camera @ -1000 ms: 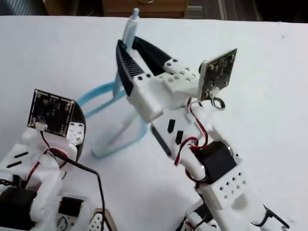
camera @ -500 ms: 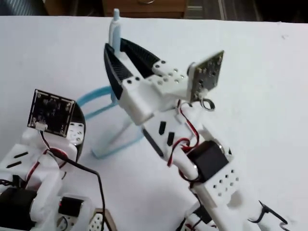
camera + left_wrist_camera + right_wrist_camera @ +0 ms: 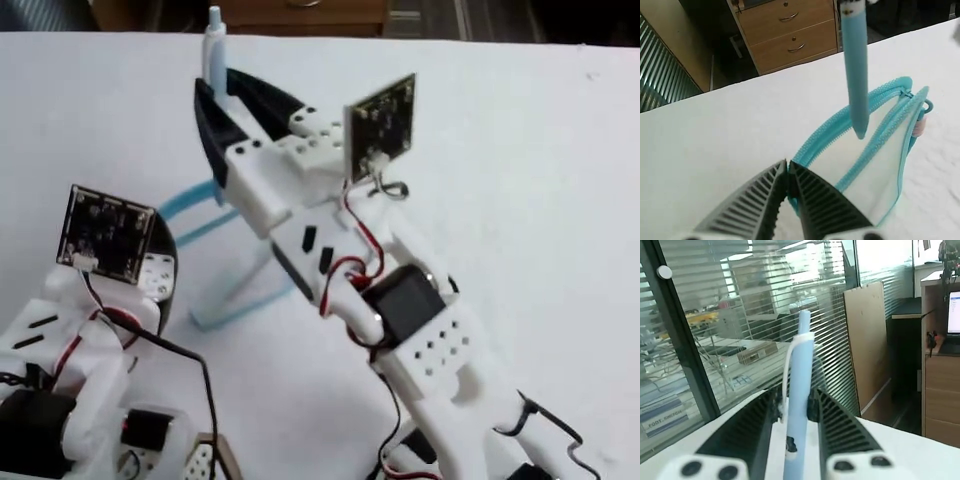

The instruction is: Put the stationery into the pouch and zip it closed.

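pen (image 3: 855,75) clamped in right end effector (image 3: 794,399) above open pouch (image 3: 875,167), rim pinched in left end effector (image 3: 788,165)

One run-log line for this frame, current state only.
right gripper: shut on pen, upright | pen tip: over open pouch | left gripper: shut on pouch edge | zip: open

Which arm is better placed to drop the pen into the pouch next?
Right. The right gripper holds the pen upright, its tip hanging over the open pouch. The left gripper is shut on the pouch edge, so it is busy.
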`<state>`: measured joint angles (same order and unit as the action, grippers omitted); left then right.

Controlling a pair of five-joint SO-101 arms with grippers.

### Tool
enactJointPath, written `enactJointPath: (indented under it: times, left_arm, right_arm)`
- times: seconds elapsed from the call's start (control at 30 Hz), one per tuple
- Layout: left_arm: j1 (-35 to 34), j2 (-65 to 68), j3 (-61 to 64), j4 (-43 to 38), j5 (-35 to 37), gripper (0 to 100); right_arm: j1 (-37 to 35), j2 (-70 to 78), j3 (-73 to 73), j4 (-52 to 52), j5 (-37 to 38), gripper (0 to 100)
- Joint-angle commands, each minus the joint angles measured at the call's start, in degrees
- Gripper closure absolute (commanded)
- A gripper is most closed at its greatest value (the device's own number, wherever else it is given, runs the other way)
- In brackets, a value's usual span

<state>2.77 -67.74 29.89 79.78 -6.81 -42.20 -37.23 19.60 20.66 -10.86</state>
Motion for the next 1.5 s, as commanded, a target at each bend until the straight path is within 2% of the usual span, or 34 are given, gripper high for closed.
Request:
enactJointPath:
  times: [0.0,0.1,0.3,0.47,0.53,0.67,0.77,0.97,1.17,1.23,1.37,1.43,1.47]
  left_arm:
    - [-0.2,0.2,0.2,0.4,-0.2,98]
    - [-0.2,0.2,0.2,0.3,-0.2,98]
    - [-0.2,0.2,0.2,0.5,-0.2,98]
    - [-0.2,0.2,0.1,0.5,-0.2,98]
    - [-0.2,0.2,0.1,0.5,-0.2,98]
    - [-0.2,0.2,0.2,0.5,-0.3,98]
    - [-0.2,0.2,0.1,0.3,-0.3,98]
    - [-0.2,0.3,0.1,0.2,-0.3,98]
    - [-0.2,0.2,0.1,0.5,-0.3,98]
    - [-0.2,0.2,0.1,0.5,-0.3,98]
    - [-0.2,0.2,0.1,0.2,-0.3,98]
    - [-0.2,0.3,0.1,0.2,-0.3,98]
    - [-0.2,0.3,0.1,0.2,-0.3,98]
  right_arm:
    - [1.3,0.0,-1.2,-0.8,0.7,98.1]
    - [1.3,-0.6,1.1,1.5,1.3,98.1]
    - [-2.2,-0.7,9.4,3.3,7.6,98.1]
    - [-2.9,-0.7,10.5,3.4,8.2,97.9]
    - [-2.9,-2.0,10.5,4.8,8.2,94.1]
    - [-3.7,-7.2,10.5,9.2,7.9,79.1]
    - [-4.0,-11.3,10.5,12.9,8.1,75.1]
    - [-3.2,-17.9,10.5,17.0,8.5,75.1]
    - [9.8,-20.2,10.5,19.0,15.5,75.1]
    - [12.2,-20.1,10.5,20.6,16.6,75.1]
    - [9.2,-19.6,10.4,18.4,16.6,76.0]
    - [6.1,-19.4,10.5,18.2,16.9,83.7]
    - [5.1,-18.8,10.5,18.2,16.9,90.8]
